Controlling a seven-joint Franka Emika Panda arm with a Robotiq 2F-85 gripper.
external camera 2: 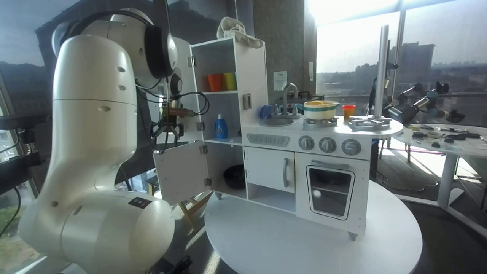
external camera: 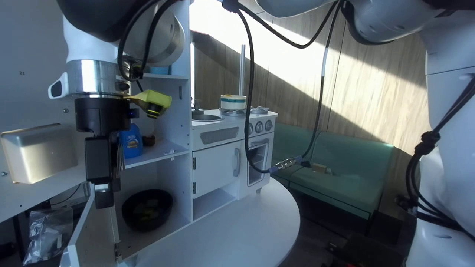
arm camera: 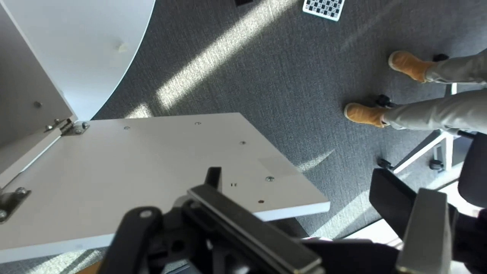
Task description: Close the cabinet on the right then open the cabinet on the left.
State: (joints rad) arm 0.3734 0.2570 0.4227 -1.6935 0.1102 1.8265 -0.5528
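The right cabinet's white door [external camera 2: 270, 167] with a grey handle is shut in both exterior views. The left cabinet's lower door [external camera 2: 182, 171] stands swung wide open on its hinges; it also shows in an exterior view [external camera: 92, 233] and fills the left of the wrist view [arm camera: 159, 163]. The tall left cabinet's upper door [external camera: 33, 96] is open too. My gripper [external camera 2: 166, 146] is open and empty, fingers pointing down, just above the lower door's top edge. In the wrist view the gripper [arm camera: 303, 186] has its fingers wide apart, the door's corner showing between them.
A black bowl [external camera: 147, 209] sits in the lower left compartment, a blue bottle [external camera 2: 221, 127] on the shelf above. A metallic box [external camera: 41, 152] is fixed to the upper door. A pot [external camera 2: 320, 110] stands on the stove. A person's feet [arm camera: 367, 114] are on the floor.
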